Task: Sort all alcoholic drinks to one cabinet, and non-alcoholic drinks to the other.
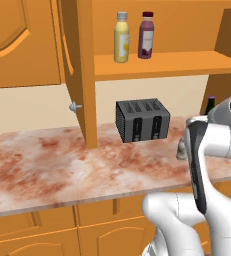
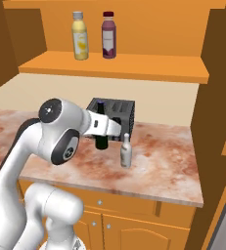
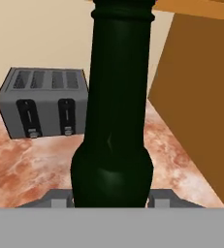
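We are clamping the gripper (image 3: 111,196) on the dark bottle (image 3: 114,111), centre frame; next, lifting it toward the other cabinet.

The yellow bottle (image 2: 79,40) is capped in white, and the purple bottle (image 2: 108,39) in dark red with a pale label. The dark bottle (image 3: 114,111) is seen as near-black green. The clear bottle (image 2: 126,152) looks whitish. The toaster (image 1: 142,120) is coloured dark grey. The counter (image 1: 47,170) is mottled in rusty red and cream, cabinets (image 1: 22,42) in orange.
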